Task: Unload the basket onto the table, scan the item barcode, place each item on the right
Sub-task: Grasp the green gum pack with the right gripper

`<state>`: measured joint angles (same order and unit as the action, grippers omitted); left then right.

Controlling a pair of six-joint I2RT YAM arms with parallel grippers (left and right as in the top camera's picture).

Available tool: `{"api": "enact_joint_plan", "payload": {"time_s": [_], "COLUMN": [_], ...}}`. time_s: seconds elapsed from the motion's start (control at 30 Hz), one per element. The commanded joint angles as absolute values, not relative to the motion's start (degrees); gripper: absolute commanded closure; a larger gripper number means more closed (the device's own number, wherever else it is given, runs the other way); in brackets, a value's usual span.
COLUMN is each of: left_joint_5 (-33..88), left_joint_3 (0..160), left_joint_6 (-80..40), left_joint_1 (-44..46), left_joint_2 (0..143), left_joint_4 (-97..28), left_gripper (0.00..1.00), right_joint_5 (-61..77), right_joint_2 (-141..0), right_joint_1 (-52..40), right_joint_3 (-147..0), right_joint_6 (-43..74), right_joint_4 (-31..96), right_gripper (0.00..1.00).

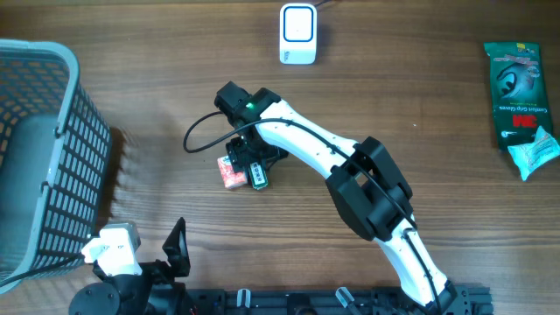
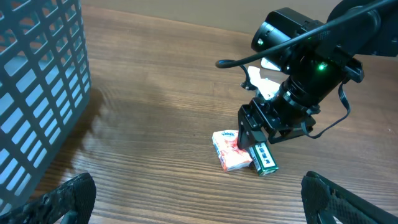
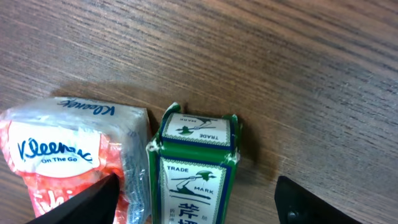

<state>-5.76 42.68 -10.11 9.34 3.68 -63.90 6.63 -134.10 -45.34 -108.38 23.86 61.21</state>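
A small green box [image 3: 196,168] with a white trade-mark label lies flat on the wooden table, touching a Kleenex tissue pack [image 3: 59,155] on its left. My right gripper [image 3: 196,199] hangs low over them, open. The green box sits between its fingers: the left finger [image 3: 93,199] overlaps the tissue pack and the right finger [image 3: 305,199] stands apart from the box. From overhead, the box [image 1: 260,176] and pack [image 1: 230,172] lie under the right gripper [image 1: 249,162]. A white scanner [image 1: 297,33] stands at the far edge. My left gripper [image 2: 199,199] is open and empty near the front left.
A grey mesh basket [image 1: 44,149] fills the left side of the table. A green 3M gloves packet [image 1: 514,92] with a pale blue wrapper [image 1: 535,150] lies at the far right. The right arm's black cable [image 1: 203,131] loops left of the items.
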Motion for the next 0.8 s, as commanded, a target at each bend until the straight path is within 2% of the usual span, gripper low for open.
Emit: {"api": "enact_joint_plan", "payload": {"time_s": [0.0,0.13,0.17,0.3,0.43,0.5,0.67,0.77], "left_joint_5": [-6.1,-6.1,-6.1,-6.1,-6.1,-6.1,-6.1,-6.1], "left_joint_3": [42.6,42.6,42.6,42.6,42.6,42.6,42.6,42.6], "left_joint_6": [-9.4,-9.4,-9.4,-9.4,-9.4,-9.4,-9.4,-9.4], "left_joint_1": [9.1,9.1,9.1,9.1,9.1,9.1,9.1,9.1], "left_joint_2": [3.3,3.3,3.3,3.3,3.3,3.3,3.3,3.3], "left_joint_4": [-63.7,-63.7,-63.7,-63.7,-63.7,-63.7,-63.7,-63.7], "left_gripper": [0.0,0.0,0.0,0.0,0.0,0.0,0.0,0.0], "right_joint_5": [14.5,23.6,21.3,5.9,1.7,1.7,1.7,3.0], "right_joint_2": [-133.8,-130.4,-129.5,-128.8,-128.9,-128.9,-128.9,-128.9], "right_joint_1": [-44.8,-44.8,-44.8,-44.8,-44.8,-44.8,-44.5,-44.6], "right_joint_3": [-111.1,-113.8,-113.8,-113.8,-113.7,-112.7,-109.0,-107.2], "right_joint_6": [21.7,19.6,19.7,24.4,19.5,14.9,11.9,11.9], "right_joint_4": [63.0,61.3,61.3,64.3,65.6,65.9,64.8,63.1], "right_gripper": [0.12,0.04,0.0,0.0,0.01,0.02,0.16,0.16]}}
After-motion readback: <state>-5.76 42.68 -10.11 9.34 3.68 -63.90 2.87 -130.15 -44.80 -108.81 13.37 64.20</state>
